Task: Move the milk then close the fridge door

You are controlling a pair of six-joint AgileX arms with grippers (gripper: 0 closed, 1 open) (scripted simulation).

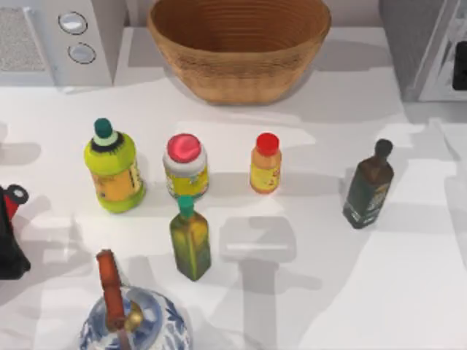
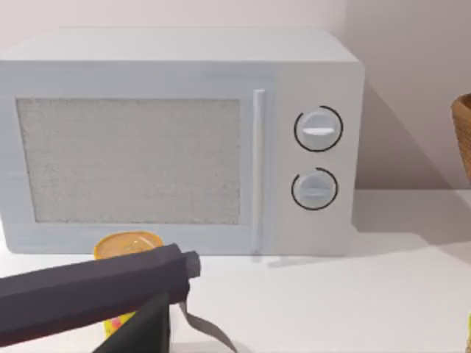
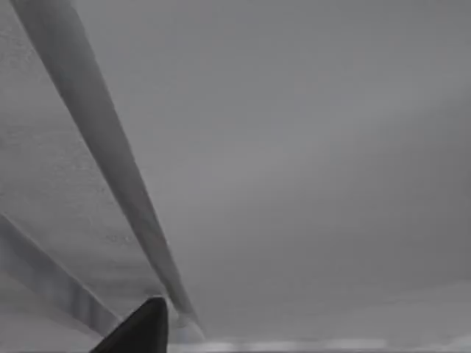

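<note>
The fridge door [image 1: 444,64], a pale grey-white panel, stands at the back right corner of the desk [image 1: 408,292], angled out from the tall grey fridge [image 1: 405,36] and judged still ajar. In the right wrist view the door [image 3: 309,147] is seen from very close, its thin frame edge [image 3: 103,140] running as a long slanted line across it. Your right hand [image 3: 143,329] shows as one dark finger low against that edge, so it sits just beside the panel, perhaps touching; whether it is open or closed you cannot tell.

The door's long axis is upright, its face towards the hand, and the hinge side lies at the fridge. The coming move looks like a flat push on the panel, away from the hinge, until it meets the box. The right arm is much the nearer.

A dark bottle [image 1: 368,186] is the nearest thing on the desk, well apart from the door. The orange red-capped bottle [image 1: 265,164] and a woven basket [image 1: 237,51] lie farther left. With bottles and jars lining the desk, the milk step reads as done.

Your left hand [image 2: 110,294] idles at the desk's left before the microwave [image 2: 176,140], its grip not readable.
</note>
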